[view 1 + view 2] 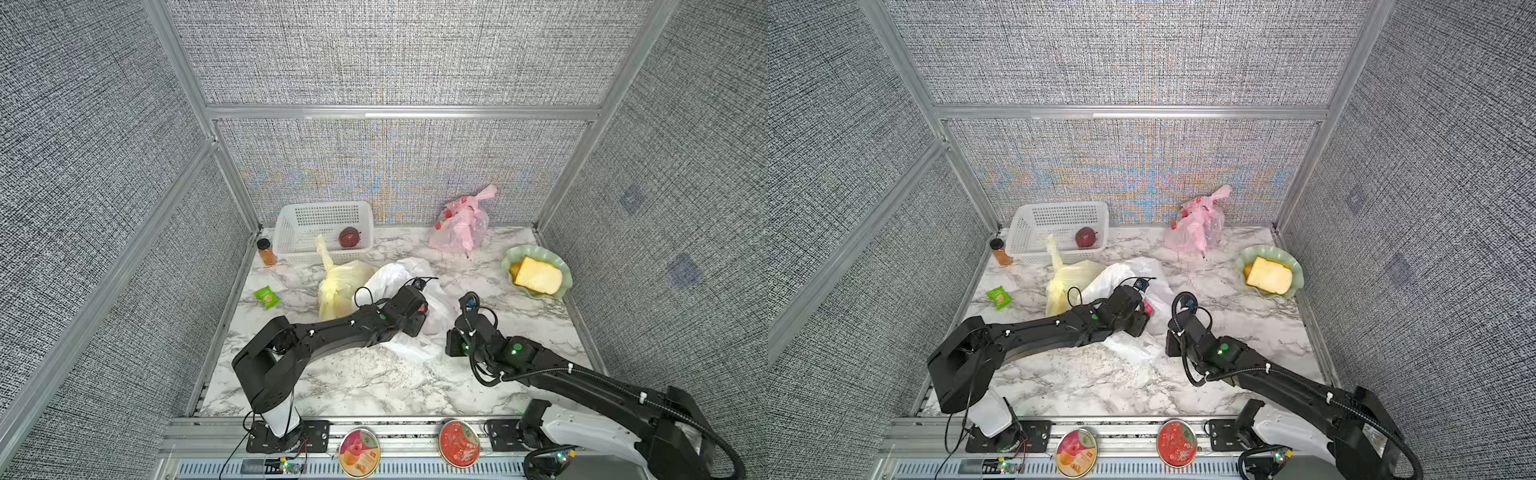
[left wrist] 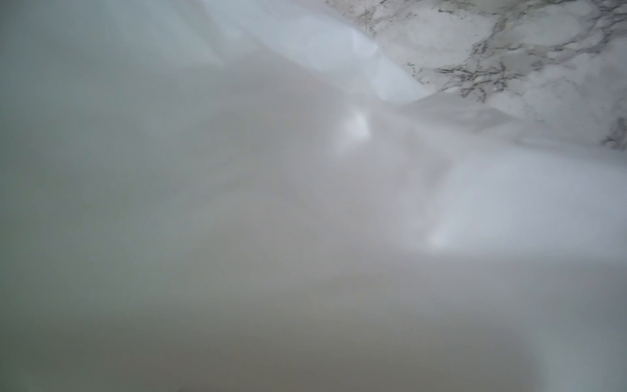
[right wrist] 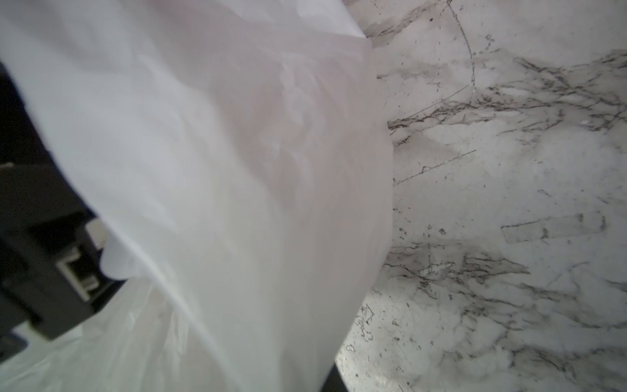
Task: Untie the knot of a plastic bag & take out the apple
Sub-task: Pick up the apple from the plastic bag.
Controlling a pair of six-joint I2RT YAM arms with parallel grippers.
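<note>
**Top views.** In both top views, a thin white plastic bag is seen crumpled on the grey-veined marble surface, between the two arms. The left pincer is buried in the bag. Its tips are hidden, so it cannot be told if it is spread or pinching. A small red spot is seen right at this pincer. It is likely the apple, not yet out of the bag. The right pincer is pressed together just beside the bag, on the side away from the left pincer. Its tips are hidden too, so a pinch on the bag cannot be told for sure.

**Left wrist view.** Only blurry white bag film is seen up close, with a bit of the surface past it. No apple and no pincer tips are shown.

**Right wrist view.** The bag is seen raised like a tent beside the bare surface. A faint pink shade is seen through the film and may be the apple.

The red spot is touching or almost touching the left pincer, and the right pincer is farther from it. So the apple is best taken by the left arm, while the bag is held by the right.
</note>
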